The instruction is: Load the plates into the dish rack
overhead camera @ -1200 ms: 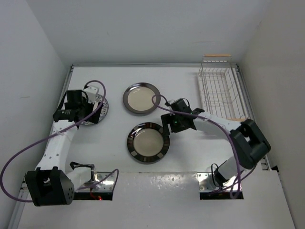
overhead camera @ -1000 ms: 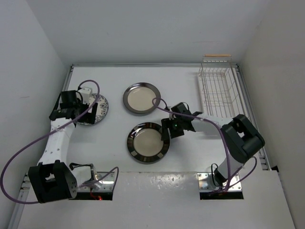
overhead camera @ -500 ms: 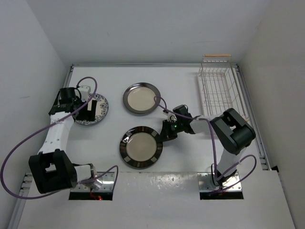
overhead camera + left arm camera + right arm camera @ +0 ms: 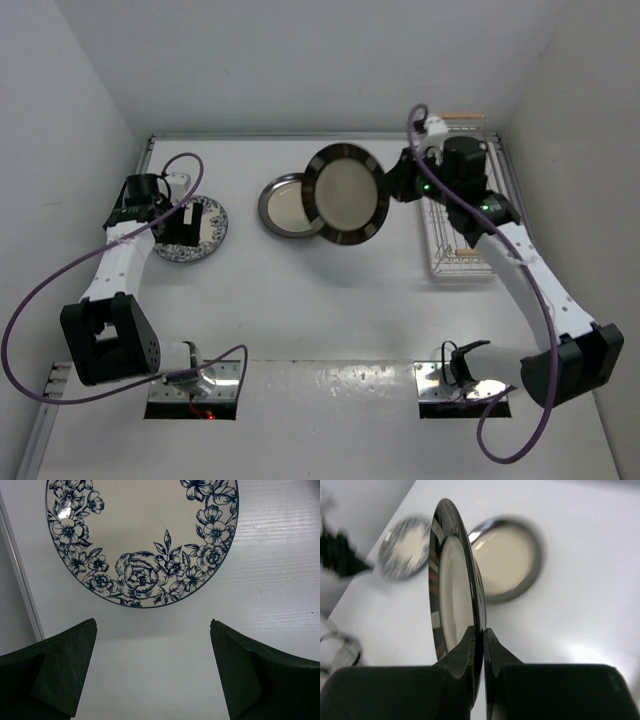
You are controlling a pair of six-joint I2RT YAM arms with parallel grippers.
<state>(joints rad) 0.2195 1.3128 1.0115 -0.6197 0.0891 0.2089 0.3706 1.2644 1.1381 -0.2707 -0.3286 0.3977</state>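
Note:
My right gripper (image 4: 392,187) (image 4: 479,632) is shut on the rim of the dark-rimmed plate with pale rim marks (image 4: 345,195) (image 4: 452,580). It holds the plate on edge in the air, left of the dish rack (image 4: 445,245). The dark-rimmed cream-centred plate (image 4: 280,207) (image 4: 507,565) lies flat on the table, partly behind the held one. At the left lies the white-and-blue floral plate (image 4: 212,228) (image 4: 142,535). My left gripper (image 4: 183,228) (image 4: 152,630) hovers open at its near edge, with nothing between the fingers (image 4: 60,675).
The right arm crosses over the rack's far half, and a wooden handle (image 4: 455,118) shows at the back. White walls close in the table on the left, back and right. A purple cable loops off each arm.
My right gripper shut on the marked plate's rim, lifted it off the table's front middle and carried it back and right, tipped on edge. The left gripper shifted slightly at the floral plate.

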